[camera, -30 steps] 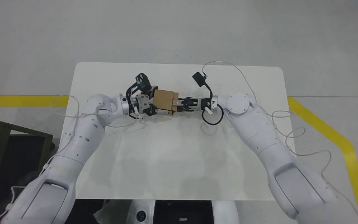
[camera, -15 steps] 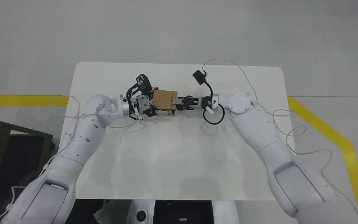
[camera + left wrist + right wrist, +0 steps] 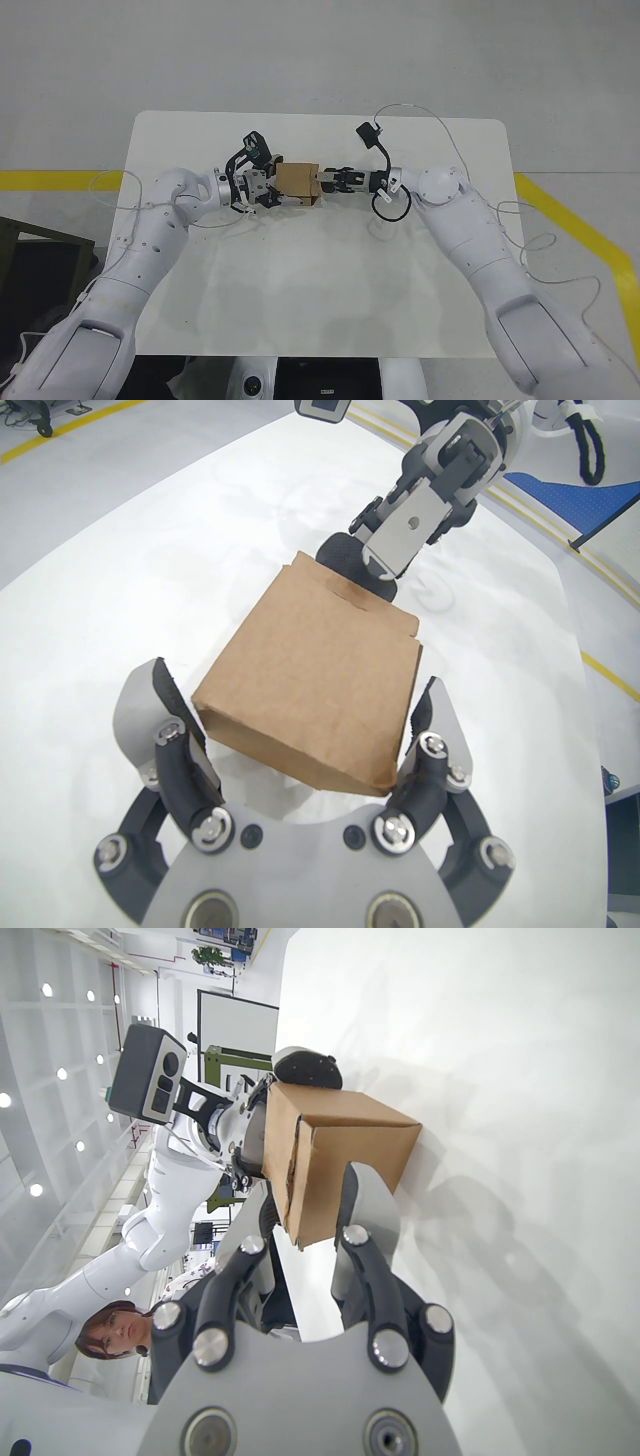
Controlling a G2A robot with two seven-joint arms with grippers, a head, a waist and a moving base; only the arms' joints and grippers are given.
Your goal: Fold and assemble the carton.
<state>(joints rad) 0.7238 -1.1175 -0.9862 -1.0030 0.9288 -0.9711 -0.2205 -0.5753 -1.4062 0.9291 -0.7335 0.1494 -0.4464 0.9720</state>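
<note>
Now closing the end of the carton (image 3: 298,182), one arm at each side

The brown carton is at the far middle of the table (image 3: 330,300), stretched between the two arms. I cannot tell whether its underside rests on the surface or hangs above it. The left gripper (image 3: 295,690) is wide open around the carton's near end, with one finger beside each side wall. The right gripper (image 3: 312,1193) is narrowed onto the opposite end. One of its fingers lies flat along an outer wall and the other is outside at the carton's top edge, with no board pinched between them.

The step in hand looks like seating that end flap. To do it well, the left gripper should act as a steady anchor and hold the walls square. The right should press the flap along its crease rather than across it. The board is thin and its cut edge looks ragged, so a hard squeeze or a twist would likely buckle a wall. If the carton has to turn, both arms should move together, or the pull between them may tear the seam.

The table's far edge is near the carton, so any swing is better made toward the robot, where a broad stretch of table lies. A black cable loop (image 3: 392,205) hangs beside the right wrist and could snag.
</note>
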